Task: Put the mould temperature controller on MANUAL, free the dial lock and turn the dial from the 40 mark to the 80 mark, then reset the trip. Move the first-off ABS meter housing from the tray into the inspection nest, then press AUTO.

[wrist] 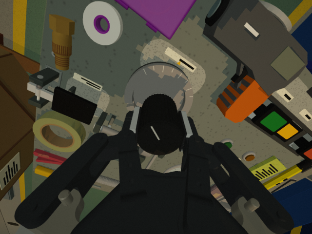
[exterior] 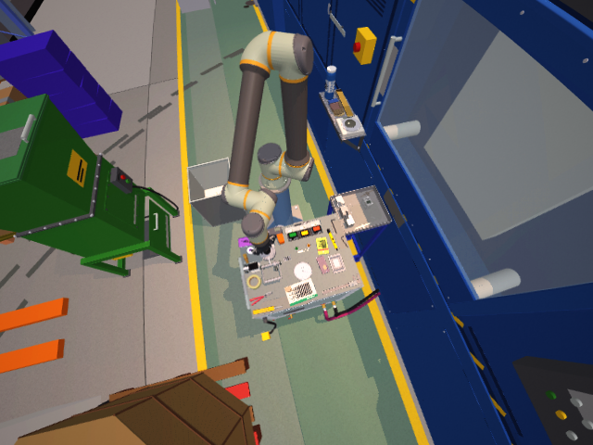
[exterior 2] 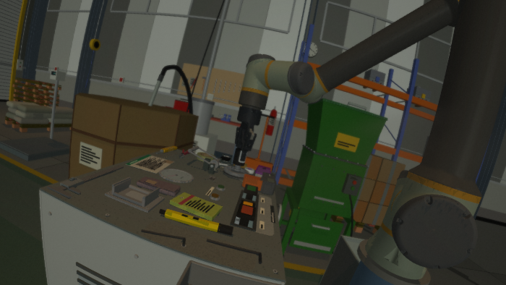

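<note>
The black ribbed dial knob (wrist: 159, 126) is gripped in my gripper (wrist: 159, 121) at the far left part of the controller top; its white pointer line runs toward the upper left over a grey scale plate (wrist: 161, 83) with tick marks. The gripper (exterior 2: 240, 159) stands straight down on the dial (exterior: 265, 250). A black lock lever (wrist: 73, 105) sits left of the dial. The button strip with green (wrist: 273, 121) and amber (wrist: 287, 131) buttons lies to the right. The inspection nest (exterior 2: 134, 192) sits on the right part of the top. The tray (exterior: 360, 211) hangs off the bench's far side.
An open grey bin (exterior: 209, 190) stands on the floor behind the bench. On the top lie a tape roll (wrist: 58, 131), a brass fitting (wrist: 61, 41), a white washer (wrist: 102, 23), a purple plate (wrist: 161, 12) and a yellow marker (exterior 2: 197, 220). A green machine (exterior 2: 336, 159) stands beside it.
</note>
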Motion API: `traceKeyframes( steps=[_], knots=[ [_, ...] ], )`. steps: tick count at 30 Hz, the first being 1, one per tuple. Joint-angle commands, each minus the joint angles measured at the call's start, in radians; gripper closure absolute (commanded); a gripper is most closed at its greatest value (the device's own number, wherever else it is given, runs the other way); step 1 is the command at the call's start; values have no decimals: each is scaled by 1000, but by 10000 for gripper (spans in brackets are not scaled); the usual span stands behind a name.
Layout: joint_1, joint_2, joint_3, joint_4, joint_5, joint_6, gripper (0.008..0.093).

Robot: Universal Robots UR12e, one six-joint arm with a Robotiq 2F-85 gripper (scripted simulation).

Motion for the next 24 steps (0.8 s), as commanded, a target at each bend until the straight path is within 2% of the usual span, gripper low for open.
traceKeyframes(
  steps=[1,14,24],
  knots=[
    [0,0,-1,-1,0,-30,934],
    [0,0,-1,-1,0,-430,934],
    [0,0,-1,-1,0,-592,934]
  ],
)
